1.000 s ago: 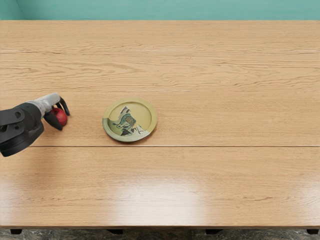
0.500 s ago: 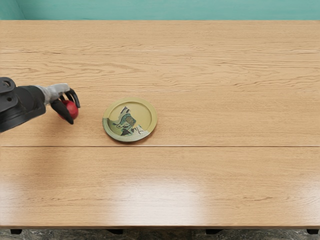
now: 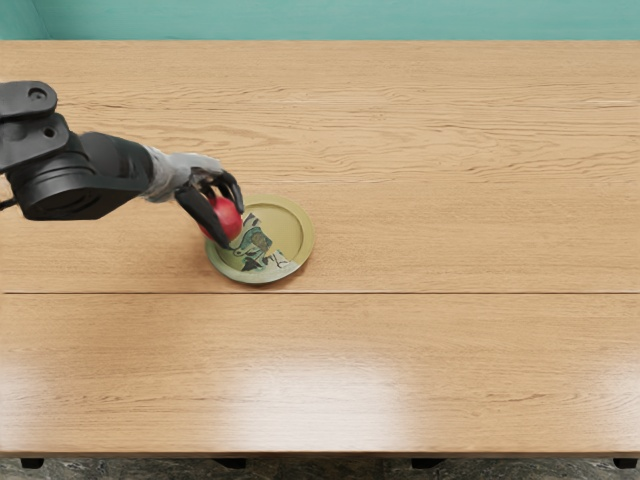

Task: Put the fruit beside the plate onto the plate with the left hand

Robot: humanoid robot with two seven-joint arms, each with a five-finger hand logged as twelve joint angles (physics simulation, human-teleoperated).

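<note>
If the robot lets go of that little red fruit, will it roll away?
It could well roll a bit: the red fruit looks round and smooth. The plate seems shallow with a slightly raised rim, which may catch it. It is probably light and firm, since the left hand grips it and it keeps its shape.

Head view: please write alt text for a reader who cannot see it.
The robot's left hand holds a red fruit at the left edge of a round green plate on a wooden table. The right hand is not in view.
</note>
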